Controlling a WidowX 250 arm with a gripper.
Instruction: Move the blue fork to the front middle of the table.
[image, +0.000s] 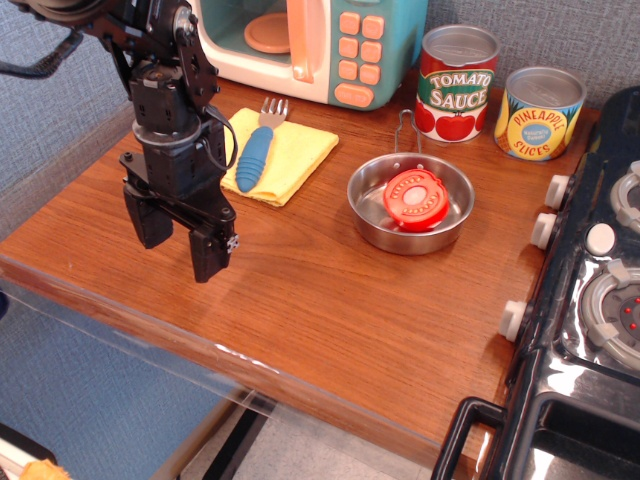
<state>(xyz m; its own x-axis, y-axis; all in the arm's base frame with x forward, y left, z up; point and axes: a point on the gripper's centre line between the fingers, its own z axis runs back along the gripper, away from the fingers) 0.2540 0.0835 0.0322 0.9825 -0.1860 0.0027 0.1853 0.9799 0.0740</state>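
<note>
The fork (257, 150) lay on the yellow cloth (285, 160) at the desk's (330, 310) back — light, stiff plastic, best pinched across its ribbed handle. The claw (180, 245) hung empty, fingers apart, probably just clear of the wood. Pan (410, 203) with tomato slice (416, 198), cans and microwave stood aside — front middle free.

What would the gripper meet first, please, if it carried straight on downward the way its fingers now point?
Probably bare table: the open gripper points down at empty wood, left of the blue fork.
</note>
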